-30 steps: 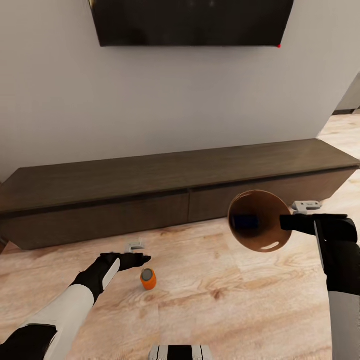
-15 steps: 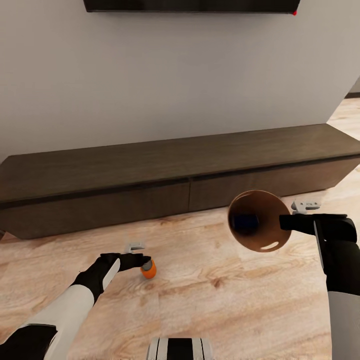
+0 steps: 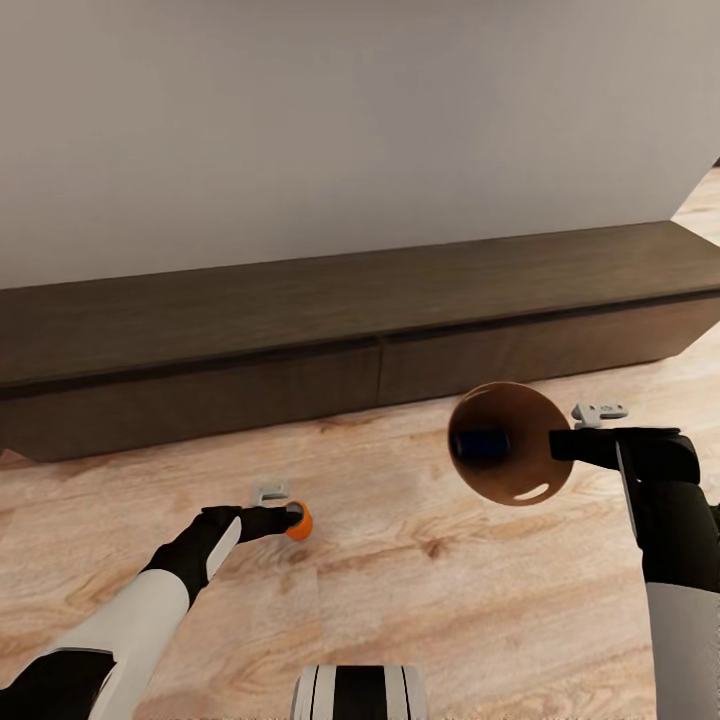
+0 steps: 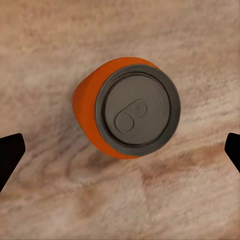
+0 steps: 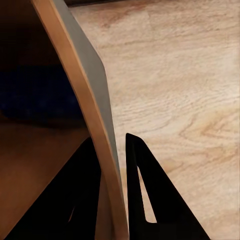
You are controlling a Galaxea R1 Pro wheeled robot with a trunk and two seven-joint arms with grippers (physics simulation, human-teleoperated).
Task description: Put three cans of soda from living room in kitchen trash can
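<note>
Light wood floor (image 3: 480, 600) fills the lower half of the head view, with a long dark low bench (image 3: 350, 350) running across the middle against a plain pale wall (image 3: 350, 120). Down at lower left, the left gripper (image 3: 290, 519) is right at an orange can (image 3: 301, 521) standing upright on the floor, well in front of the bench. From the left wrist view the can (image 4: 127, 115) sits dead centre, grey top and pull tab facing the camera, and the two dark fingers (image 4: 10, 155) are wide apart at either edge of the frame, clear of the can on both sides. Over at centre right, the right gripper (image 3: 560, 446) holds the bin (image 3: 505, 442) by its rim, tipped so its tan-brown inside faces the head camera. A blue can (image 3: 482, 444) lies inside it. In the right wrist view the fingers (image 5: 150, 200) are clamped on the bin wall (image 5: 95, 100), one inside, one outside, and the blue can (image 5: 40, 95) shows dimly within. Two small grey-white pieces are parts of the grippers: one (image 3: 270, 493) on the left gripper, one (image 3: 598, 411) on the right
</note>
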